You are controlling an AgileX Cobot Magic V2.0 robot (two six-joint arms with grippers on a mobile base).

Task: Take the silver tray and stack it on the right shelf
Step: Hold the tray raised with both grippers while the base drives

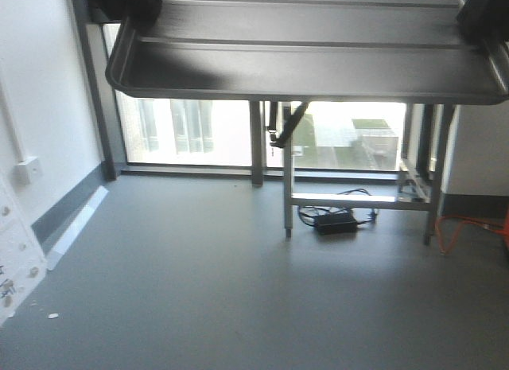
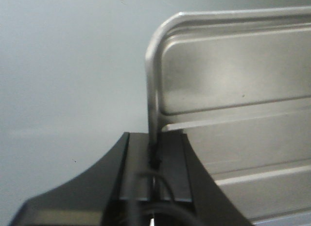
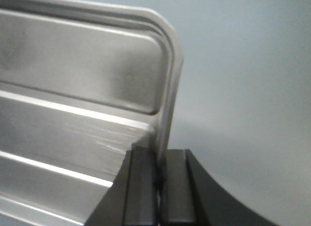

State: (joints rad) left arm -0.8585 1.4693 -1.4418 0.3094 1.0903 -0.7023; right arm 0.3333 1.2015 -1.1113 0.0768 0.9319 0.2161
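The left gripper [image 2: 154, 160] and right gripper [image 3: 158, 170] each pinch an end rim of the silver tray [image 1: 318, 68], held level in the air. It looks stiff, light, slippery; rims suit gripping. Beyond: grey floor [image 1: 199, 282], window [image 1: 191, 131].

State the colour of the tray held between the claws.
Shiny silver; the silver tray shows best in the right wrist view.
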